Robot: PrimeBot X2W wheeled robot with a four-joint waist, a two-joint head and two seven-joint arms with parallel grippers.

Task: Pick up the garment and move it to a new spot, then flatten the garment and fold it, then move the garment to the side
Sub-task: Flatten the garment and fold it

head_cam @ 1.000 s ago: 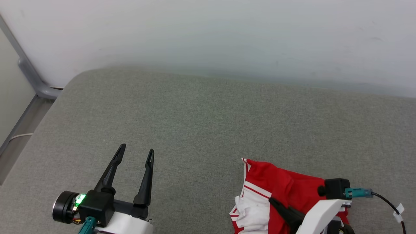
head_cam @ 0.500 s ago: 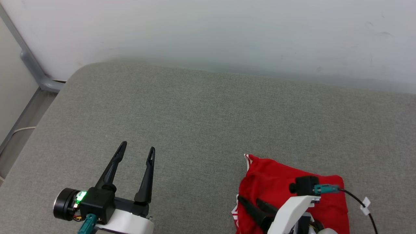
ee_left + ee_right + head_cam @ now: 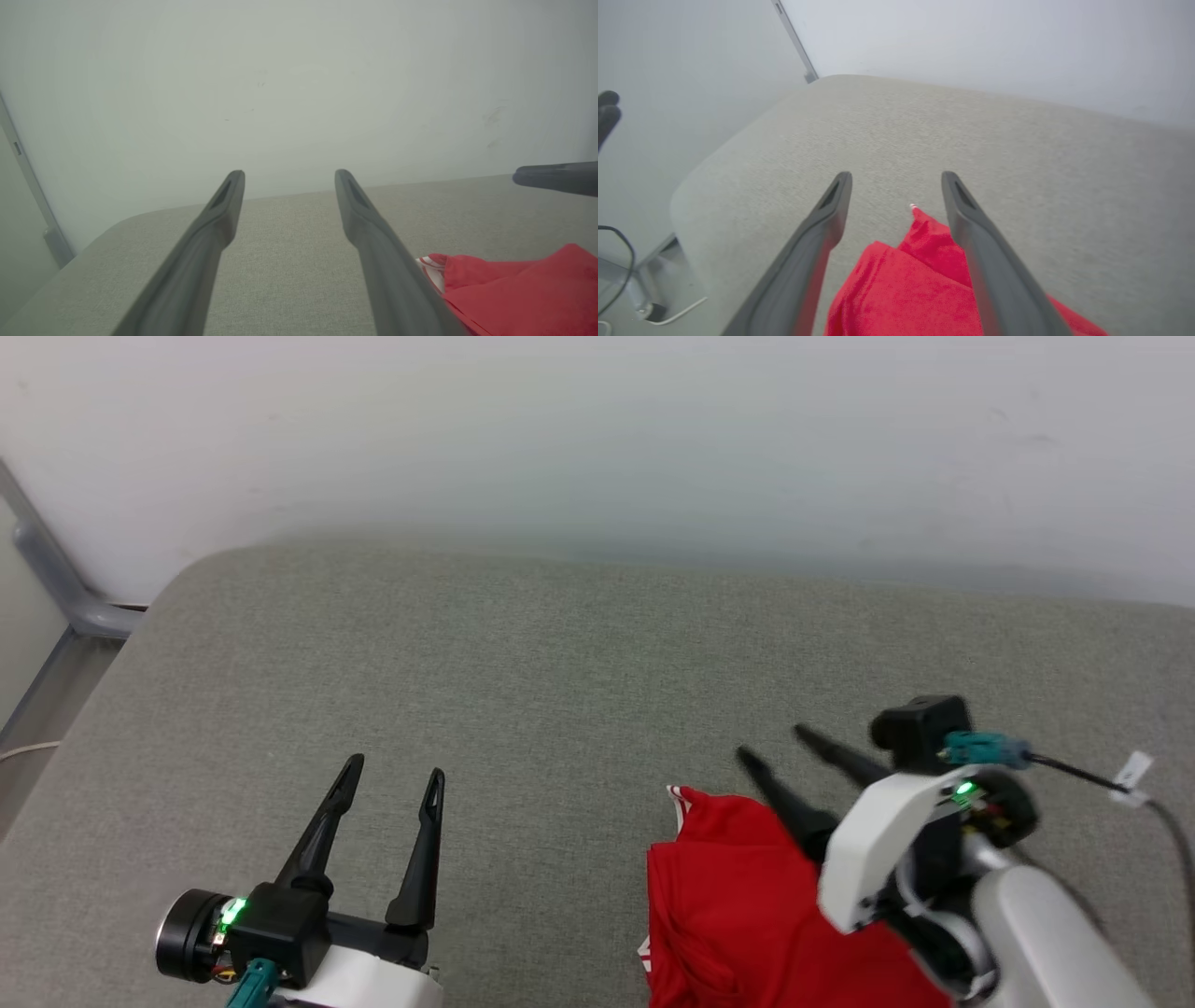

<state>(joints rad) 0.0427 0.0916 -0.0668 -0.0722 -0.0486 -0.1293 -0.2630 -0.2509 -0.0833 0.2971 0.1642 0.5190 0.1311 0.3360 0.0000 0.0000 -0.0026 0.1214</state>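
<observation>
We see the garment lying in a folded, fairly flat red bundle on the near right part of the grey cushion, with a striped trim corner poking out toward the middle. We judge it light, soft and limp: it will likely sag and bunch from any single pinch, and the smooth jersey cloth may slip. So we would take it at two well-separated edge points, the striped corner being the plainest to find. Our right gripper hovers over the bundle's far edge, fingers spread apart and holding nothing. Our left gripper sits well apart to the left over bare cushion, fingers likewise spread and empty. As for containers, we have none to reckon with: the garment rests straight on the cushion
</observation>
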